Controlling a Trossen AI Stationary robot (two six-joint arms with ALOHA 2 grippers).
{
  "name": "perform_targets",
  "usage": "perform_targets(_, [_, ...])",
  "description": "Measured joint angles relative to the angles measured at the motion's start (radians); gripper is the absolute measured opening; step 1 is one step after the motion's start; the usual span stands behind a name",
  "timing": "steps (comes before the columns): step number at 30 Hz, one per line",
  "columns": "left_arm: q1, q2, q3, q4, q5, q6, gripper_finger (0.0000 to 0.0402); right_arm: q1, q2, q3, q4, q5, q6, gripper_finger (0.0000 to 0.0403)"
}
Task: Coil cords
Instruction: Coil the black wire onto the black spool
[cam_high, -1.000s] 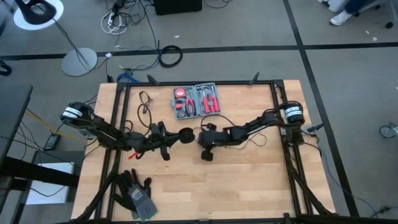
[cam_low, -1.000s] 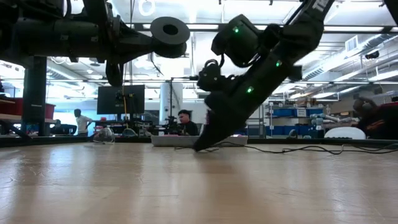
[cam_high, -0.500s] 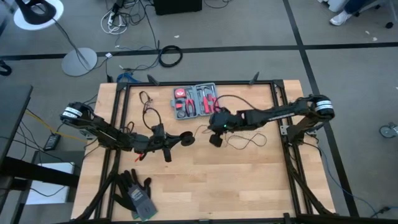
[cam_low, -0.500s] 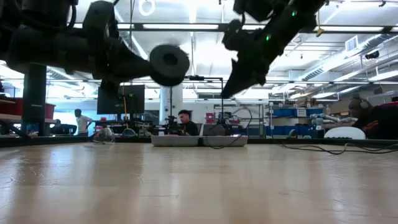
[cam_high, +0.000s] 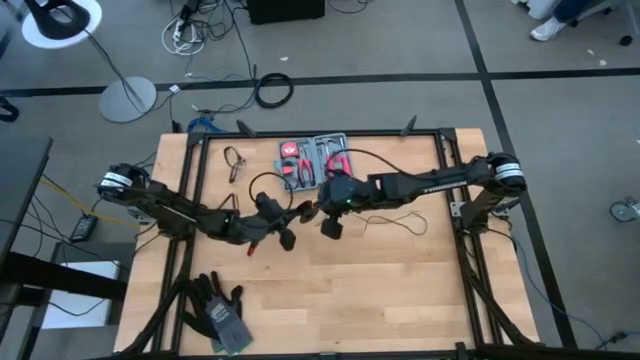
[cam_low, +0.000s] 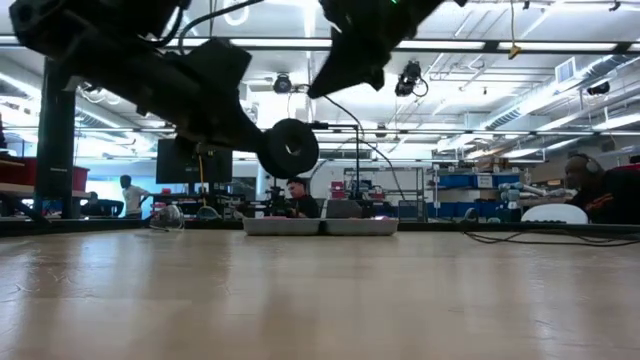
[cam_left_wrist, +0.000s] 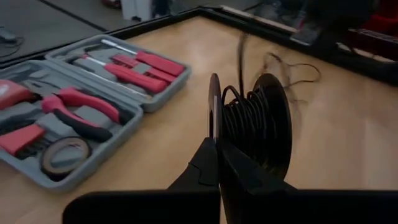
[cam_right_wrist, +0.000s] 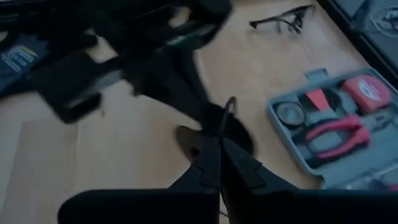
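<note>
The cords are one thin black wire, partly wound on a black spool (cam_high: 288, 238) (cam_low: 290, 148). From the spool it runs up to my right gripper (cam_high: 325, 212), and its loose end lies in loops on the table (cam_high: 395, 222). My left gripper (cam_left_wrist: 217, 144) is shut on the spool, above the table's middle. My right gripper (cam_right_wrist: 219, 142) is high above the table next to the spool and shut on the wire. My left gripper pinches the rim of one spool flange (cam_left_wrist: 214, 127) between its two fingers, coming from the table's left and slanting a little down. The spool is lifted clear of the table, its flanges upright, with wire wound between them. My right gripper pinches the thin wire (cam_right_wrist: 227, 111) at its fingertips, coming from the table's right and slanting down. The wire rises out of the fingertips in an arc. It hangs slack, in curves, toward the spool and toward the table.
An open grey tool kit (cam_high: 317, 162) with red-handled tools lies at the table's far middle. A pair of glasses (cam_high: 235, 160) lies to its left. Dark gloves (cam_high: 218, 310) lie at the near left corner. The near right part of the table is bare wood.
My right gripper has risen from the table top to high above it, drawing the wire up with it. My left gripper has tipped and turned. The spool has sunk lower and swung a little toward the table's right edge.
</note>
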Motion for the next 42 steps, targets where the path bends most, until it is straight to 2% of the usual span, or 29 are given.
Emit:
perform_targets(11, [0.034, 0.0, 0.006, 0.096, 0.001, -0.002, 0.0, 0.047, 0.171, 0.038, 0.14, 0.0, -0.017, 0.0])
perform_targets(17, [0.033, 0.0, 0.006, 0.148, 0.0, -0.004, 0.0, 0.057, 0.232, 0.038, 0.146, 0.024, 0.008, 0.0])
perform_targets(21, [0.026, 0.0, -0.01, 0.214, -0.002, 0.002, 0.0, 0.063, 0.243, 0.035, 0.105, 0.085, 0.01, 0.0])
perform_targets(26, [0.006, 0.0, -0.072, 0.35, 0.008, 0.0, 0.0, 0.07, 0.242, -0.002, 0.08, 0.099, 0.016, 0.0006])
perform_targets(33, [-0.024, 0.0, -0.179, 0.53, 0.009, -0.048, 0.0, 0.072, 0.239, -0.079, 0.168, 0.102, 0.037, 0.0025])
perform_targets(42, [-0.039, 0.0, -0.239, 0.645, 0.009, -0.048, 0.0, 0.062, 0.238, -0.21, 0.379, 0.1, 0.07, 0.0027])
